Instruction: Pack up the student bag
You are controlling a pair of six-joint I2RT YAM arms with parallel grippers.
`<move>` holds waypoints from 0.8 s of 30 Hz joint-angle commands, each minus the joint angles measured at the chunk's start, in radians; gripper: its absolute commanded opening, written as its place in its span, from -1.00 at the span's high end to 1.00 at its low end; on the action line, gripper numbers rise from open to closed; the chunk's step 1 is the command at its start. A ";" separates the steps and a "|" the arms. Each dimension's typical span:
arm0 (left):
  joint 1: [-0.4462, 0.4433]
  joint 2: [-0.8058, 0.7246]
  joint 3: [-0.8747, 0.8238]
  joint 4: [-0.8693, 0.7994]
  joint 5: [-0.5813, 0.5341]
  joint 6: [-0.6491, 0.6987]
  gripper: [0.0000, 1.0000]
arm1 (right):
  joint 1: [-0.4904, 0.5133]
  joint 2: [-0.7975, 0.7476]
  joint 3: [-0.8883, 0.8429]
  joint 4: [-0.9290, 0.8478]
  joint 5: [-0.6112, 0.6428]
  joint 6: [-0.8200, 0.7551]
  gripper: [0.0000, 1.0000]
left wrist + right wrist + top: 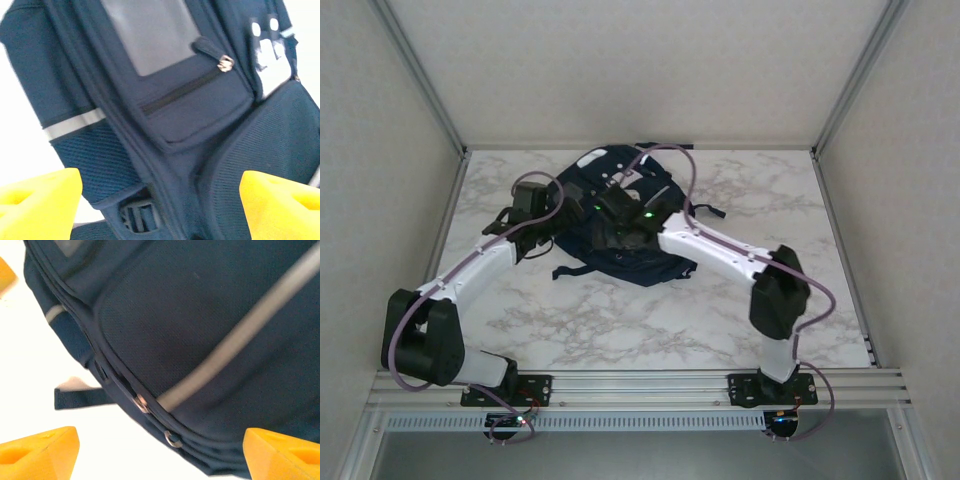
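The student bag (620, 250) lies flat at the middle back of the marble table, dark navy with thin white stripes. My left gripper (552, 208) hovers at its left edge. In the left wrist view this gripper (160, 210) is open, and its yellow fingertips (40, 200) straddle the bag (200, 130) below the grey patch (150, 30) and the front pocket's zip pull (226, 63). My right gripper (617, 226) sits over the bag's middle. From the right wrist it (160, 455) also stands open above the bag's near rim (200, 330), where two metal zip pulls (142, 404) show. Nothing is held.
A dark strap (80, 397) trails from the bag onto the white table (620, 320). Grey walls (390, 200) close in the left, right and back sides. A purple cable (670, 160) loops over the bag from the right arm.
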 commanded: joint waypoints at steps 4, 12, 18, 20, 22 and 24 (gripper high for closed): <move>0.073 0.044 -0.042 0.133 0.051 -0.066 -0.62 | 0.041 0.199 0.255 -0.182 0.233 -0.095 -0.75; 0.081 0.193 -0.046 0.247 0.114 -0.112 -0.22 | 0.045 0.349 0.365 -0.207 0.279 -0.117 -0.76; 0.079 0.259 -0.040 0.262 0.090 -0.113 -0.24 | 0.050 0.382 0.362 -0.288 0.341 -0.115 -0.78; 0.079 0.284 -0.031 0.263 0.084 -0.112 -0.23 | 0.049 0.351 0.309 -0.312 0.370 -0.102 -0.80; 0.081 0.310 -0.018 0.264 0.078 -0.110 -0.23 | 0.050 0.284 0.214 -0.317 0.393 -0.090 -0.80; 0.079 0.334 -0.005 0.262 0.071 -0.104 -0.23 | 0.049 0.204 0.102 -0.309 0.409 -0.080 -0.80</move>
